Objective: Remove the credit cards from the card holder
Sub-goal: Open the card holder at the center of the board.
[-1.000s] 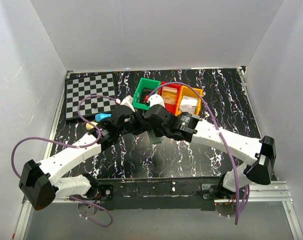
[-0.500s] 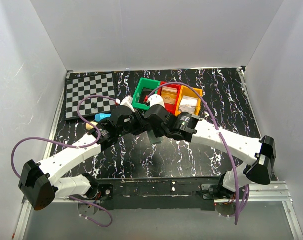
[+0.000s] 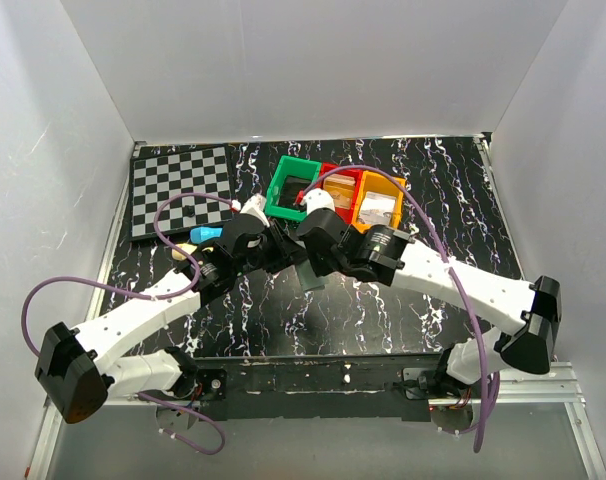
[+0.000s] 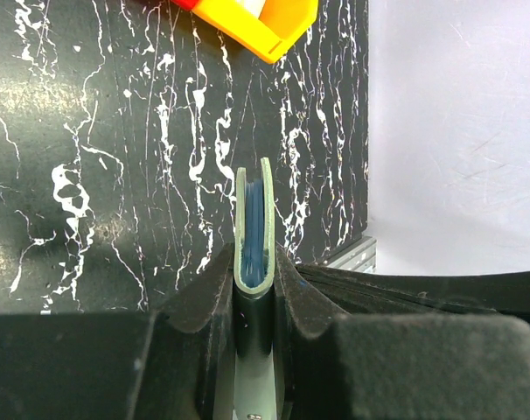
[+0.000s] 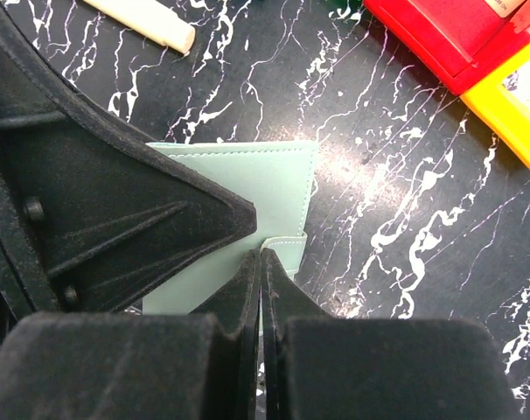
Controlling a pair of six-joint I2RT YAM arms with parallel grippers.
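Opening step: your left end effector (image 4: 252,293) clamps the folded card holder (image 4: 252,219) edge-on over the table (image 4: 116,175), while your right end effector (image 5: 260,258) is pinched on its side tab (image 5: 287,249); next, likely peel the tab to reach the credit cards, none visible.

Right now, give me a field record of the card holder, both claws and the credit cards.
holder: small flat grey-green bifold card holder, folded nearly closed, seen edge-on over the black marbled table
left arm: left claw shut on the holder's folded end
right arm: right claw closed at the holder's side tab; grip on it unclear
credit cards: none out; only blue layers show inside
nearby: orange plastic bin, red plastic bin
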